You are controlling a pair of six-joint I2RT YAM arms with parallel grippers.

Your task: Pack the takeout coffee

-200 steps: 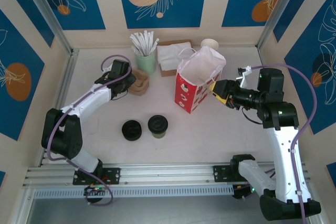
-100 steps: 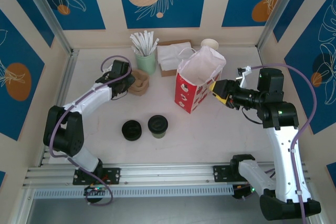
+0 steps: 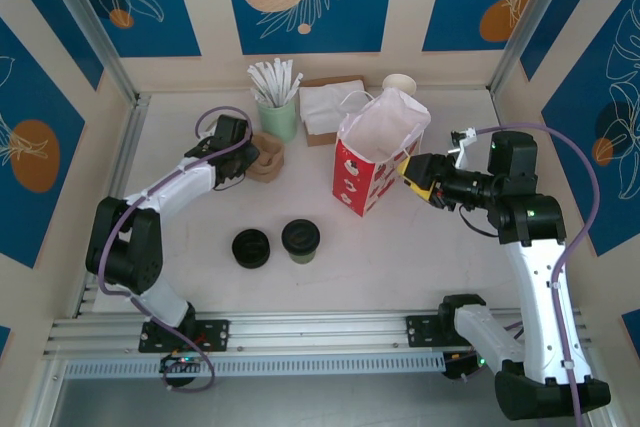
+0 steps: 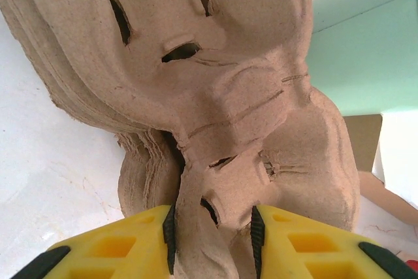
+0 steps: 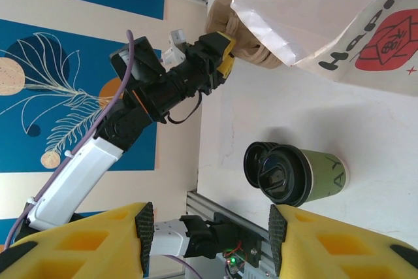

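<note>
Left hand (image 4: 212, 230) has narrowed onto the pulp carrier (image 4: 215, 96); right hand (image 5: 210, 227) is half open beside the bag (image 5: 366, 50) lettered "Happ"

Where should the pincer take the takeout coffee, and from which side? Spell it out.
Probably best: grip the takeout coffee across its greenish paper body, just under its black lid. It stands upright, so come in level from the right arm's side, since a loose black lid lies close on its other side.

Takeout coffee (image 3: 300, 239) near the front, a loose lid (image 3: 251, 247) just left of it — the paper bag (image 3: 375, 162) behind, pulp cup carriers (image 3: 266, 157) left of that.
</note>
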